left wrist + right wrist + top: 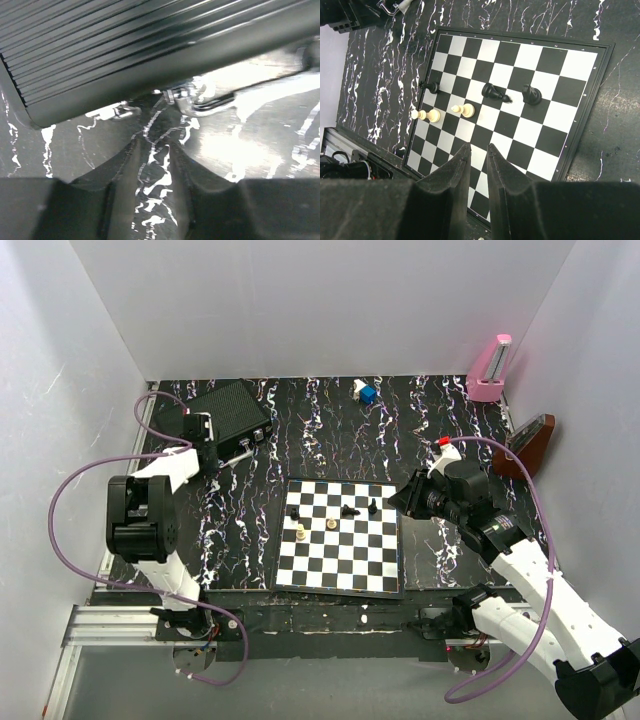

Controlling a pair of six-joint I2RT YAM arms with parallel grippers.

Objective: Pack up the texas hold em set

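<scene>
Lying shut beyond the far-left corner of the chessboard (340, 560), the black case (226, 408) is judged packed, though its silver latches (200, 102) appear unfastened. The left gripper (154, 147) is held at the case's front and the right gripper (478, 148) above the chessboard, each slightly parted and empty. A small blue piece (367, 394) is left out beyond the chessboard's far edge.

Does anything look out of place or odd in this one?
Yes. The black case looks shut, yet a small blue-and-white item lies loose on the table, beyond the chessboard and well apart from the case. If it belongs to the set, it has been left out.
</scene>
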